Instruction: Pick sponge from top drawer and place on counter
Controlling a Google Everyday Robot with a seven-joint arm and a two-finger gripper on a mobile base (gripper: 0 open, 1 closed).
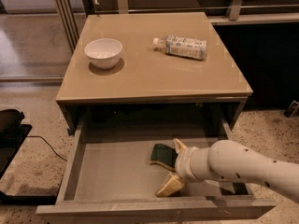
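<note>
The sponge (pixel 162 155), dark green over a yellow layer, lies on the floor of the open top drawer (pixel 112 171), right of the middle. My gripper (pixel 174 168) reaches into the drawer from the right on a white arm. It is open, with one yellowish padded finger (pixel 179 145) behind the sponge and the other finger (pixel 169 185) in front of it, so the sponge sits between them. The arm hides the sponge's right end. The beige counter (pixel 149 73) spans the top of the cabinet above the drawer.
A white bowl (pixel 103 52) stands on the counter at the left. A plastic bottle (pixel 181 46) lies on its side at the back right. A dark object and cable (pixel 14 129) lie on the speckled floor to the left.
</note>
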